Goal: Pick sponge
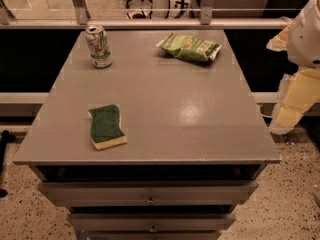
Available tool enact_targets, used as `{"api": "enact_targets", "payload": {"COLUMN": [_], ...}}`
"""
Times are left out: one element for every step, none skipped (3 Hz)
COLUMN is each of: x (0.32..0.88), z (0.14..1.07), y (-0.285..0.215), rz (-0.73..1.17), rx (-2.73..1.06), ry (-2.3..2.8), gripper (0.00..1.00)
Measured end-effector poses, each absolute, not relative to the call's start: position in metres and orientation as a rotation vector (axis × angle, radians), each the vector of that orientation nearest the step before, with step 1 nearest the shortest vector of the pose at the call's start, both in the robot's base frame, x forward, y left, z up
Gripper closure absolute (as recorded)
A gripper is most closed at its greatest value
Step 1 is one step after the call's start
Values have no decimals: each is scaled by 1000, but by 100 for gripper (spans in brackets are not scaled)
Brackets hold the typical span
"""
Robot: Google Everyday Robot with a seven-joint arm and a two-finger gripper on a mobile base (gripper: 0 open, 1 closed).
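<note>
The sponge (106, 126) lies flat on the grey table top (180, 104), near the front left. Its dark green scouring side faces up and pale yellow foam shows along the front edge. My gripper (291, 106), with pale yellow fingers under a white arm housing (306, 31), hangs at the right edge of the view. It is beyond the table's right side, far from the sponge, and it holds nothing that I can see.
A soda can (99, 46) stands at the back left of the table. A crinkly green snack bag (190, 47) lies at the back right. Drawers (150, 194) sit under the front edge. A railing (150, 23) runs behind the table.
</note>
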State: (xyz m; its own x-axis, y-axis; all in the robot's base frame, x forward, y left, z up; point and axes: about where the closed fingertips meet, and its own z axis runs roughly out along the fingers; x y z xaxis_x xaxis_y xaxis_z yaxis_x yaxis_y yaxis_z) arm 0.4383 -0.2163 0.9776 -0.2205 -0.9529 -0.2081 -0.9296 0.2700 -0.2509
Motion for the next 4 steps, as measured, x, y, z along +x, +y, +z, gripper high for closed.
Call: {"api": "enact_targets", "payload": {"x": [438, 448, 465, 477], "z": [978, 965, 941, 934], "y": [-216, -201, -141, -69], "rz": [-103, -27, 91, 245], "rx": [-1722, -1697, -1679, -1545], "ry": [2228, 2232, 2225, 2242], "gripper": [0, 0, 0, 0]}}
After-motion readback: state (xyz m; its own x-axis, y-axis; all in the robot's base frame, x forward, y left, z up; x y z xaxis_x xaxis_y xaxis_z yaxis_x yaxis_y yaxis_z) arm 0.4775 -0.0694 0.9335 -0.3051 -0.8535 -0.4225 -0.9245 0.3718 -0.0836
